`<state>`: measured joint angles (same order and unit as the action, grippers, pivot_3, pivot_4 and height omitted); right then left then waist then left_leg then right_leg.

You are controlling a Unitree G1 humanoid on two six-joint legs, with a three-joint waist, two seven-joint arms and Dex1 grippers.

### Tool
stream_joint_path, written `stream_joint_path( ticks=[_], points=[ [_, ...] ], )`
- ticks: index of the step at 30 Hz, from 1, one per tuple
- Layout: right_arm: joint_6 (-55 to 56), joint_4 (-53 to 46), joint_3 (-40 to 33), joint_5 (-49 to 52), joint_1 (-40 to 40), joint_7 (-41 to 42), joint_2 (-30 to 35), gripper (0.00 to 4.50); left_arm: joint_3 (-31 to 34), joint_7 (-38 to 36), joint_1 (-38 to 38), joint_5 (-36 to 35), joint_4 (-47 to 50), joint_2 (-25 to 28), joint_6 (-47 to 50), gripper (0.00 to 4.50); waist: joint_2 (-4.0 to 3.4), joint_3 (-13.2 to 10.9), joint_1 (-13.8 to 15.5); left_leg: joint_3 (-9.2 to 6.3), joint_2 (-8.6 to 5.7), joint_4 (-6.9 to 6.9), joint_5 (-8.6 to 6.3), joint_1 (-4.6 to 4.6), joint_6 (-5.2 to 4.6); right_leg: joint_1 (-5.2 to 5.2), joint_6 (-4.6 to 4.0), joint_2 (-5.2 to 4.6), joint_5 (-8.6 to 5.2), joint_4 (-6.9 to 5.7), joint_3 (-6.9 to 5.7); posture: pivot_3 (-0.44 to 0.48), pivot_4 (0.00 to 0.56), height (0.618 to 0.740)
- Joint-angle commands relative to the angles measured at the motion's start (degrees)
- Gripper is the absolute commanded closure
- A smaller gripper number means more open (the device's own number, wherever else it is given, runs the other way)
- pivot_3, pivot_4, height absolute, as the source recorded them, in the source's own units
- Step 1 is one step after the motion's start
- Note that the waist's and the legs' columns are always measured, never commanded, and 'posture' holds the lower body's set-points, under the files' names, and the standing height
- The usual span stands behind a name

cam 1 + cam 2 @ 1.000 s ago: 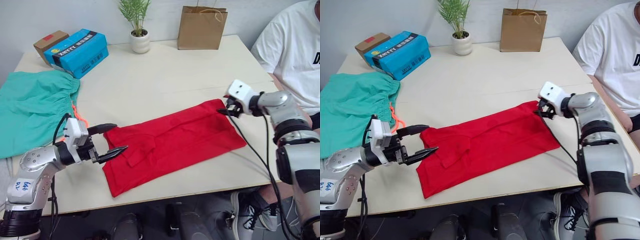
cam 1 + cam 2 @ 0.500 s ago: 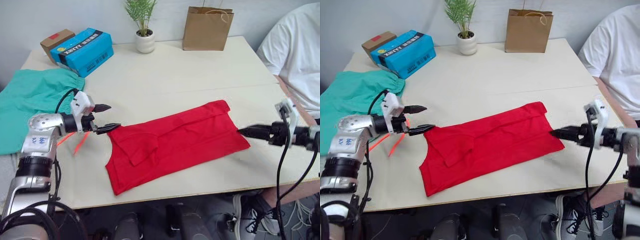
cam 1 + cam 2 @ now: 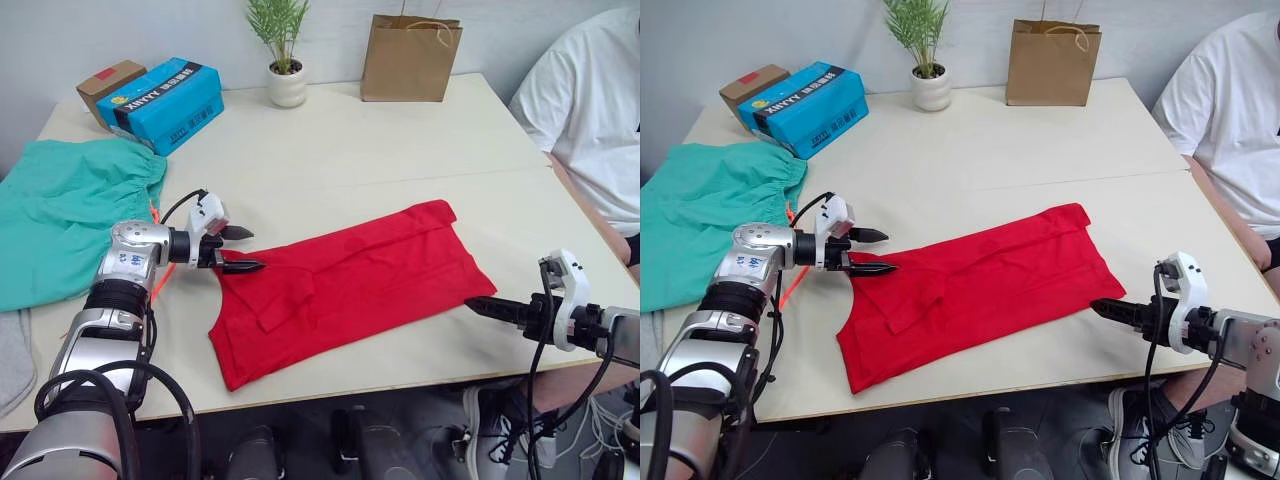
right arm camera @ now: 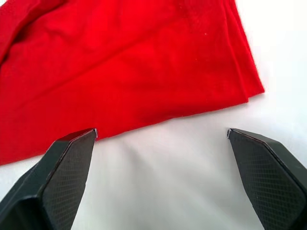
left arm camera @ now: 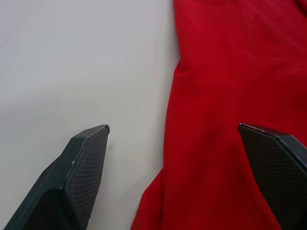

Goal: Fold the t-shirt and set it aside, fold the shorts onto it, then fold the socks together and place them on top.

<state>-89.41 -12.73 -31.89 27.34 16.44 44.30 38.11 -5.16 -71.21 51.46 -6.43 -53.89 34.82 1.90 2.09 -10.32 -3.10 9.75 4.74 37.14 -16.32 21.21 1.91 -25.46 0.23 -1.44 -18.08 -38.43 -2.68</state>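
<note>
Grippers flanked the t-shirt (image 3: 345, 285) mid-frame: left gripper (image 3: 243, 250) spread empty at its collar edge, right gripper (image 3: 1118, 310) wide, empty, short of its hem, likely for a fold.

Bare table (image 3: 330, 170) beyond t-shirt (image 3: 350, 285); shorts (image 3: 60, 220) crowd left.
</note>
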Motion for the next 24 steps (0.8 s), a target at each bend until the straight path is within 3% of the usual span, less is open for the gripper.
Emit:
stream_joint_path(
  ticks=[1,3,6,14,18,24],
  points=[
    [2.55,3.95,-0.01,0.07,0.16,-3.14,-1.93,0.04,0.34,-1.53,1.57,0.37,0.11,-0.29,1.03,0.0,0.28,0.15,-0.04,0.0,0.0,0.01,0.0,0.0,0.0,0.0,0.0,0.0,0.0,-0.01,0.0,0.0,0.15,0.74],
    [5.22,6.56,2.0,0.18,2.2,-4.37,-3.76,0.65,-1.17,-0.1,1.89,2.56,-0.76,-0.55,2.98,0.0,0.59,0.33,-0.16,0.0,0.0,0.04,0.0,-0.01,-0.01,0.02,0.0,0.0,0.0,-0.03,0.0,0.0,0.15,0.74],
    [9.0,9.18,4.19,0.73,5.32,-5.76,-6.49,1.69,-2.13,0.42,1.56,4.23,-1.14,-0.69,4.37,0.57,0.73,0.42,-0.35,0.03,0.01,0.08,0.01,-0.07,-0.01,0.03,-0.01,-0.01,0.01,-0.12,0.03,0.0,0.15,0.74],
    [16.68,14.52,6.54,0.69,7.82,-7.59,-6.88,4.48,-0.09,1.09,-1.33,2.62,3.49,-0.55,8.93,3.1,0.69,0.41,-0.26,0.03,0.04,-0.06,0.05,-0.1,0.06,-0.01,-0.06,0.0,-0.03,-0.16,0.02,0.0,0.15,0.74],
    [21.61,17.02,9.56,0.53,9.6,-6.66,-6.12,4.5,1.02,0.67,-7.3,0.92,11.14,0.29,12.76,4.39,0.68,0.42,-0.46,0.08,0.05,-0.04,0.04,-0.15,0.05,0.0,-0.05,-0.01,-0.03,-0.21,0.06,0.0,0.15,0.74],
    [32.09,24.5,17.01,-2.93,14.19,-3.32,-3.29,4.5,5.66,5.77,-18.9,-4.13,28.77,-0.37,21.16,4.45,0.5,0.42,-0.55,0.08,0.05,-0.04,0.05,-0.16,0.06,0.0,-0.05,-0.02,-0.04,-0.24,0.09,0.0,0.15,0.74]
  ],
)
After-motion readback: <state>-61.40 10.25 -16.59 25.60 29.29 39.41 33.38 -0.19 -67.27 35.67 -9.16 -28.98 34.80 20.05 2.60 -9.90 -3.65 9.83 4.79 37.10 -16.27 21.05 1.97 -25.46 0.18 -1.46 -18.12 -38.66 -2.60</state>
